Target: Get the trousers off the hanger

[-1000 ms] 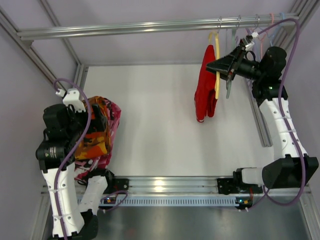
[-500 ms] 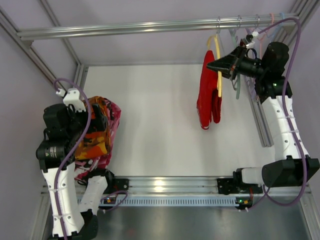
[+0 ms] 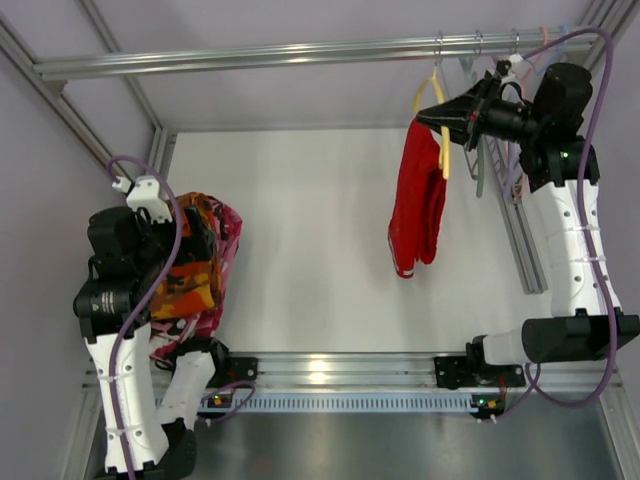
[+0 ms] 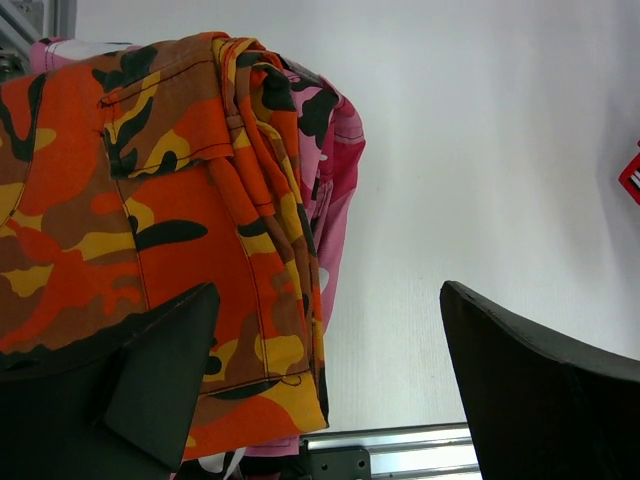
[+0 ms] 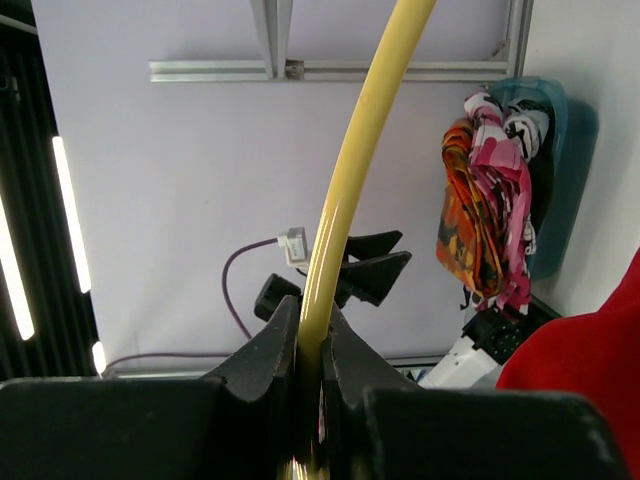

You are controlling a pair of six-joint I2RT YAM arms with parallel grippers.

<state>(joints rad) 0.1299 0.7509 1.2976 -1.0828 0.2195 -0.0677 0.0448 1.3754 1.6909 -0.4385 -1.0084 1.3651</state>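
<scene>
The right end effector [image 5: 312, 322] is clamped on the hanger [image 5: 346, 200], its 2 dark fingers [image 5: 268, 348] pressed against the yellow rod, which curves up out of the top edge. The red trousers [image 5: 585, 372] fill the lower right corner. Beyond, orange camouflage cloth [image 5: 468, 228] and pink cloth [image 5: 503, 262] lie bunched together, beside the left arm [image 5: 372, 276] with its purple cable [image 5: 238, 272]

Lilac walls [image 3: 300, 95], white table [image 3: 300, 250] — aluminium frame [image 3: 250, 57], perhaps strip lights [image 5: 70, 210].
</scene>
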